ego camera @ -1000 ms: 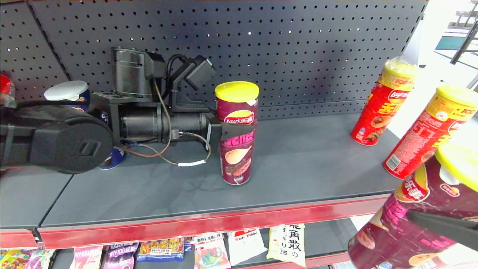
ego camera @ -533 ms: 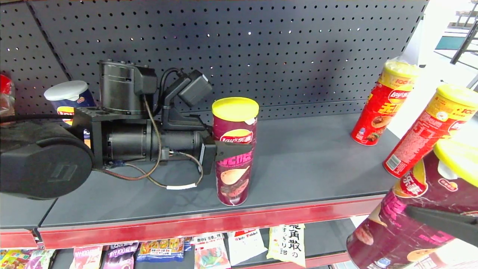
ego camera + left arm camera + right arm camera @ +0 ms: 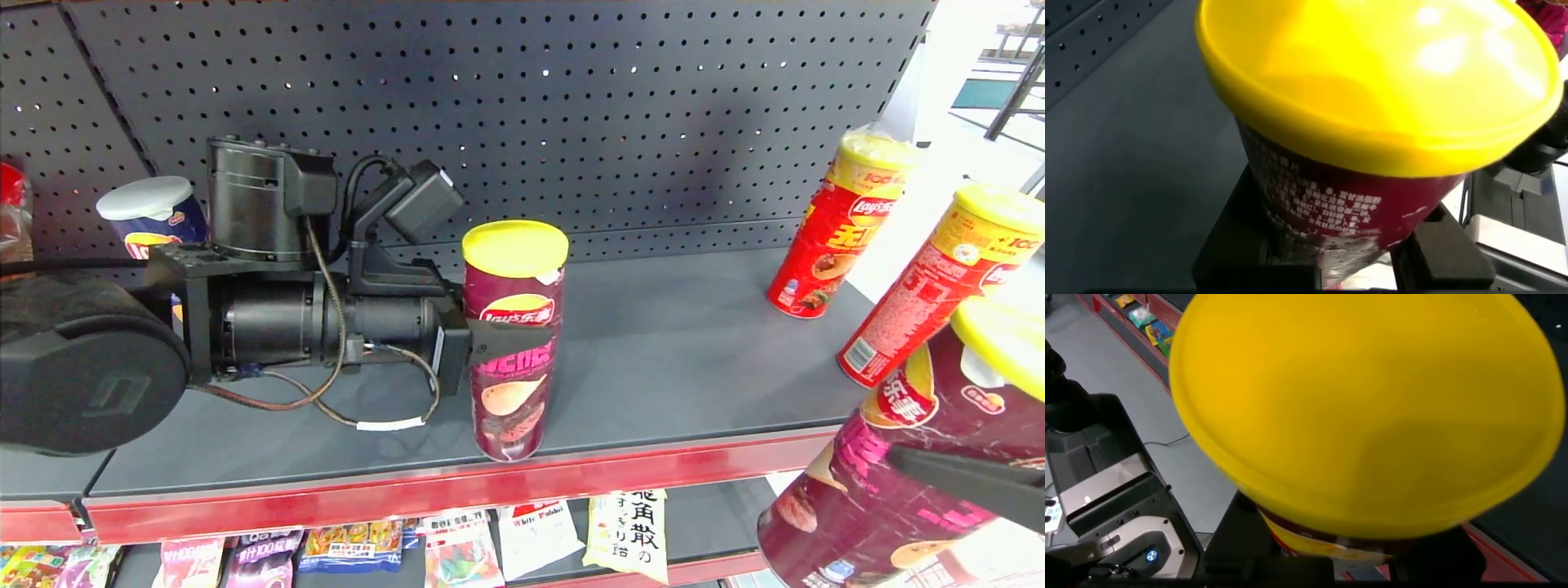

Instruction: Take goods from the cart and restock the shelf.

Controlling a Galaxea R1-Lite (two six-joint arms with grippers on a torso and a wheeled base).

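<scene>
1. Grips a purple can (image 3: pixel 513 282) around the waist with the left gripper (image 3: pixel 522 339), jaws closed on either side of the label. From the left wrist view, shows black fingers (image 3: pixel 1234 245) pressed to the can's body under the yellow lid (image 3: pixel 1372 73).
2. Holds that can upright at the front of the shelf (image 3: pixel 669 351), base just behind the red front lip (image 3: pixel 343 494). Cannot tell whether standing on the board or held just above it.
3. Clamps a second purple can (image 3: pixel 890 433) in the right gripper (image 3: pixel 947 482), closed on its body. Keeps it tilted, off the shelf and above board level, at 4 o'clock from the first.
4. Finds two red cans (image 3: pixel 841 224) (image 3: pixel 939 286) upright at 2 to 3 o'clock from the first can, at the shelf's right end and well apart from it. Finds a blue can (image 3: pixel 151 216) with a white lid at 9 to 10 o'clock, behind the left arm, by the pegboard (image 3: pixel 571 98).
5. Reads as partway through. Done, by the look of it: red and blue cans stocked. In hand: placing the first purple can, not yet released. Left: opening the jaws, setting down the second can. Cannot judge what remains in the cart.
</scene>
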